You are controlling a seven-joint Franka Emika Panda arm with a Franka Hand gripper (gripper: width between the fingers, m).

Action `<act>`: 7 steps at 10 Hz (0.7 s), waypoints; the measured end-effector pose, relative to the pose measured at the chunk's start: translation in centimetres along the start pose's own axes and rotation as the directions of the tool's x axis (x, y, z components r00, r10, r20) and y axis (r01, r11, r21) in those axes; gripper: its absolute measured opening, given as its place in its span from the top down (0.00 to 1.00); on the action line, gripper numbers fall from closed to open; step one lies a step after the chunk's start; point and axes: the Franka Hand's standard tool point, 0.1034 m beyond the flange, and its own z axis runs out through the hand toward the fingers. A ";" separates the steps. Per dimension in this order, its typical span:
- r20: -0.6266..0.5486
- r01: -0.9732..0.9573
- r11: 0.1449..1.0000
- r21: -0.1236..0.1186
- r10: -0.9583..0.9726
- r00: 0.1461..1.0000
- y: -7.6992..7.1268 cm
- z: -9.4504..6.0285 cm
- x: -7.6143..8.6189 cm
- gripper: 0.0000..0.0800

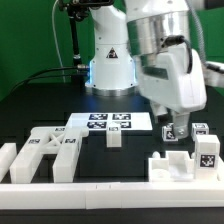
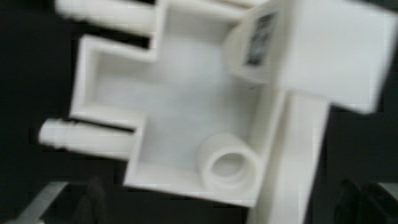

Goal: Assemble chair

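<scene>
A matte black desk [image 1: 40,100] fills the exterior view, and the backdrop behind it is green, with a thin cable [image 1: 76,40] hanging at about 11 o'clock. The arm's white base [image 1: 108,60] stands at 12 o'clock with a blue glow at its foot. In front of it the marker board [image 1: 108,122] lies flat near the centre. The white chair parts are spread along the near side. A cluster of slabs and bars [image 1: 45,155] sits at 8 o'clock, and a small block [image 1: 115,138] is just beside the board's near edge. At 4 o'clock there are a slotted part [image 1: 172,166] and a tagged block [image 1: 206,152]. A long border rail [image 1: 100,197] runs across 6 o'clock. The gripper [image 1: 170,120] hangs over the 4 o'clock group with its jaws spread wide and holding nothing. In the wrist view a pegged part [image 2: 178,110] with a round socket and a tag lies directly beneath it on the black surface.
</scene>
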 end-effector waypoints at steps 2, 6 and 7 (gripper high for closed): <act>0.006 0.188 0.982 -0.022 -0.188 0.982 1.9 -0.2 0.1 0.19; 0.007 0.443 0.897 -0.018 -0.443 0.897 1.4 -0.3 -0.5 0.19; -0.001 0.514 0.858 -0.018 -0.514 0.858 1.8 0.0 -0.3 0.19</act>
